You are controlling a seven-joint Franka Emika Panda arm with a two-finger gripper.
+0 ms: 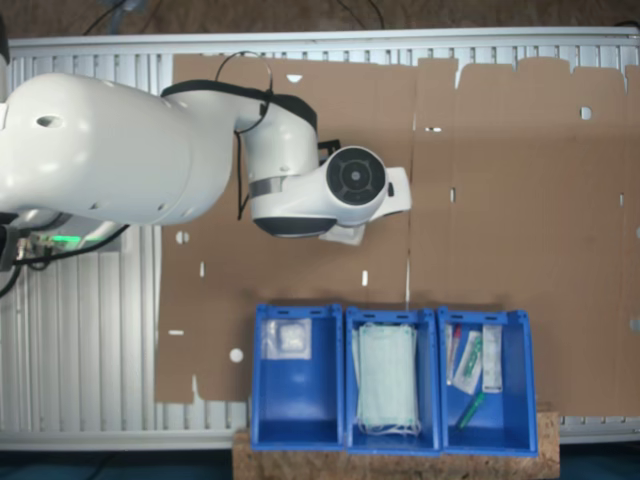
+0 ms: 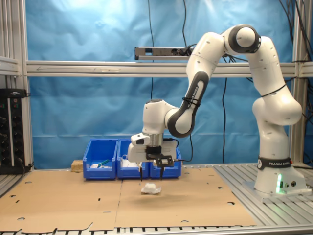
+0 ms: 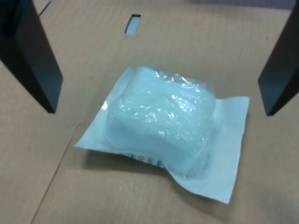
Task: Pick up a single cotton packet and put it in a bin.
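The cotton packet (image 3: 163,126), a soft white pad in a crinkled clear wrapper, lies flat on the brown cardboard. My gripper (image 3: 159,111) hangs open just above it, one dark finger (image 3: 30,51) on each side and neither touching it. In the second exterior view the gripper (image 2: 151,177) hovers a little over the packet (image 2: 150,188). From above, the hand (image 1: 350,200) covers most of the packet (image 1: 345,237). The bin (image 1: 295,375) at the first exterior view's left end of the row holds one white packet (image 1: 285,340).
Beside that bin stand a middle bin (image 1: 390,380) with pale green masks and a bin (image 1: 485,380) with narrow packets. All three sit at the cardboard's edge on a chipboard block (image 1: 400,462). Cardboard (image 2: 73,200) covers the slatted metal table; the arm's base (image 2: 271,181) stands at one end.
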